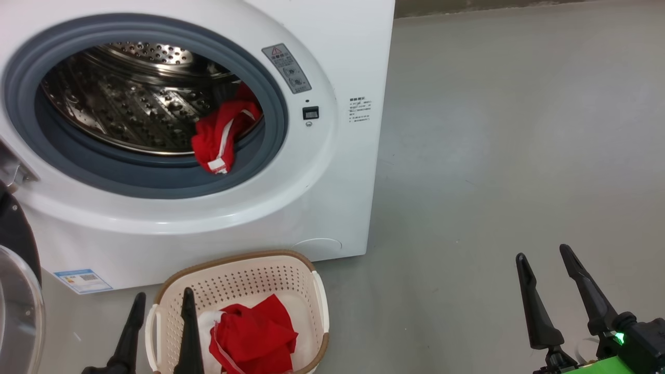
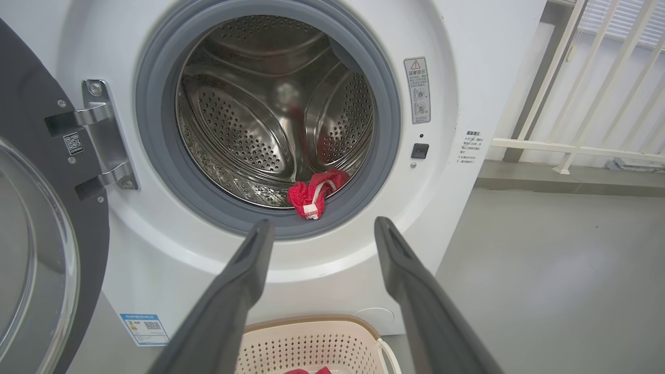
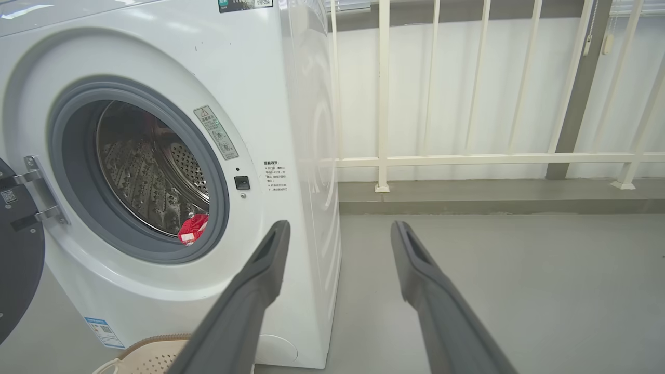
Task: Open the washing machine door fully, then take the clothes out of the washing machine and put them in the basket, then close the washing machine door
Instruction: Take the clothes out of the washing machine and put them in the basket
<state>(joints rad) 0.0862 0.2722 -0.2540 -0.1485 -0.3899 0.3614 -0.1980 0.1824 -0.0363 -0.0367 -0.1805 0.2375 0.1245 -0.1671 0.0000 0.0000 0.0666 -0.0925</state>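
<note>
Door [image 1: 15, 291] at far left, swung wide open on its hinge, glass bowl showing. Left gripper [image 1: 163, 296] low beside it, fingers spread with nothing between them, hanging over the left edge of the basket [image 1: 291, 264]. Basket sits on the floor [image 1: 493, 156] just before the washing machine [image 1: 332, 62]; one red garment [image 1: 254, 335] already lies crumpled inside.

Above, in the drum [image 1: 130, 98], a second red piece [image 1: 221, 135] with white trim slumps at the lower right of the opening, its end draped onto the grey gasket [image 1: 156, 176]. Judged light, limp, not slippery — likely to bunch and trail when lifted, and may snag on the gasket lip. Best hold: the thick folded bulge at the rim, pinched deep, not the thin trim.

Right gripper [image 1: 543, 254] at far right over bare floor — fingers likewise spread and empty.
</note>
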